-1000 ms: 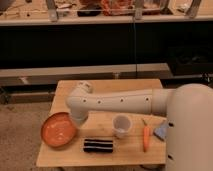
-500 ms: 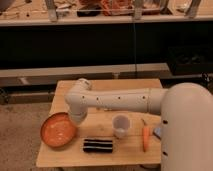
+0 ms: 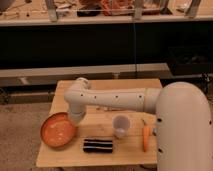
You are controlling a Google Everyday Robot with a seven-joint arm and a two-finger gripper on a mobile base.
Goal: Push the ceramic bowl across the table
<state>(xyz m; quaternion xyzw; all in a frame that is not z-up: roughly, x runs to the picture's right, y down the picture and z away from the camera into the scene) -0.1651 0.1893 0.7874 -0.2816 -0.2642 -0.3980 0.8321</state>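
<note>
Orange and speckled pale inside, the ceramic bowl [image 3: 58,131] sits at the left edge of the table [image 3: 131,150], directly to the left of the fingers and just below them in the camera view. The gripper [image 3: 75,121] hangs at the end of the white arm, down at the bowl's right rim, its fingers closed together and holding nothing. To the right of the fingers stands a small white cup [image 3: 120,125], with an orange carrot-like piece [image 3: 145,138] farther right. A dark flat packet [image 3: 98,145] lies nearer the front edge.
</note>
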